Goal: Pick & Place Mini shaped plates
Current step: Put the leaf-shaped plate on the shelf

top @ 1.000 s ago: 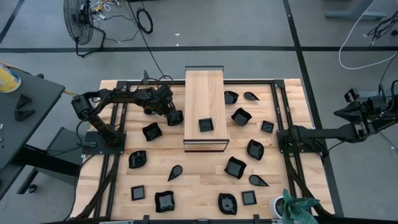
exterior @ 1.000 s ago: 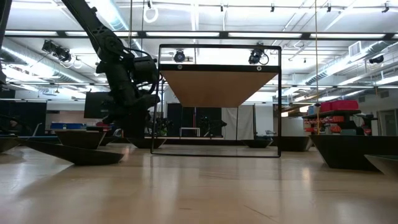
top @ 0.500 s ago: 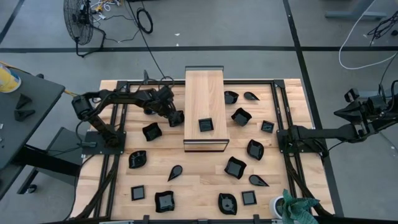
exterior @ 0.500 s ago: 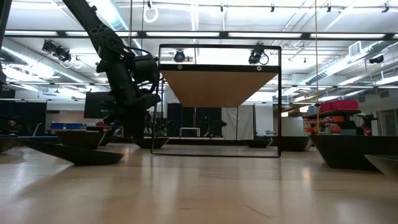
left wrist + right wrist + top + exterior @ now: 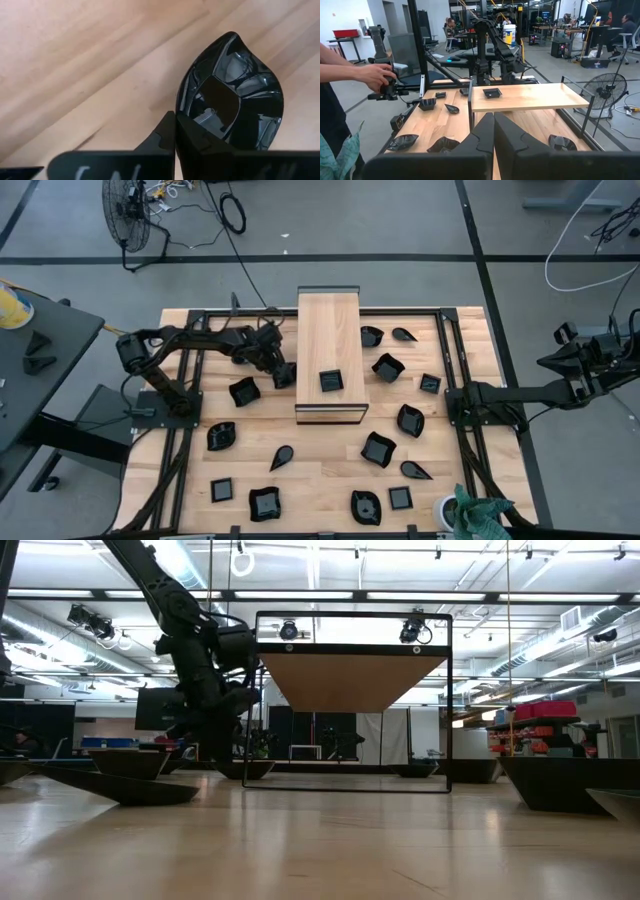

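Note:
My left gripper [image 5: 281,372] is shut on a glossy black leaf-shaped mini plate [image 5: 230,95], just left of the raised light wooden board [image 5: 329,330]. In the low view that arm [image 5: 205,670] reaches down at the left. One square mini plate [image 5: 331,380] lies on the board. Several more mini plates are scattered on the table, such as one [image 5: 243,391] near my left gripper and one [image 5: 388,367] right of the board. My right gripper [image 5: 493,130] is shut and empty, parked high beyond the table's right edge [image 5: 548,363]. My left gripper pinches the mini plate's rim [image 5: 184,114] between its two fingers, one finger inside the hollow and one outside. The fingers come steeply from above, slanting down. Whether the plate is clear of the table I cannot tell.
Black frame rails [image 5: 452,350] run along the table's left and right sides. A green plant in a white pot sits at the near right corner. A person's hand [image 5: 375,77] holds a device beyond the table.

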`<action>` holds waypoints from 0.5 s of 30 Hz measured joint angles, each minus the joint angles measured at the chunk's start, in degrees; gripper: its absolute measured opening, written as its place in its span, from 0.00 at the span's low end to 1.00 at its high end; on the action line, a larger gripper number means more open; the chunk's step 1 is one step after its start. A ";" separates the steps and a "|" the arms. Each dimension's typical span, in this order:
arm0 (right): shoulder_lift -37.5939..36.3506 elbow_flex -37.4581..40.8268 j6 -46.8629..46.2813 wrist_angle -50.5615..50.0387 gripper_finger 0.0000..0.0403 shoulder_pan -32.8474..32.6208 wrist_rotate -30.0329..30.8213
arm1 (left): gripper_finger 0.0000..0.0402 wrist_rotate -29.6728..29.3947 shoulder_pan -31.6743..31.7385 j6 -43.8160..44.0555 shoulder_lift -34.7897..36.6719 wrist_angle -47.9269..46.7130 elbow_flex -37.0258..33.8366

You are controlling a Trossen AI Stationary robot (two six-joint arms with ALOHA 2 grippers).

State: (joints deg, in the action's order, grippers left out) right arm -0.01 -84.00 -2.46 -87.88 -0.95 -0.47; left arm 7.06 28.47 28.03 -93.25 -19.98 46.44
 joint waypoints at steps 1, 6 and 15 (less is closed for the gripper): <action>0.00 0.02 0.00 0.00 0.03 0.00 0.00 | 0.01 0.08 -0.17 0.00 0.00 -0.76 0.33; 0.00 0.00 0.00 0.02 0.03 0.02 0.00 | 0.00 -1.68 -0.25 -1.80 0.39 -7.31 3.45; 0.00 0.01 0.00 0.01 0.03 0.00 0.00 | 0.00 -7.25 0.16 -6.75 4.45 -19.66 9.77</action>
State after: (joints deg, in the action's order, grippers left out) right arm -0.01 -83.99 -2.46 -87.87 -0.95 -0.47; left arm -0.19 28.63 21.27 -88.81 -39.64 56.21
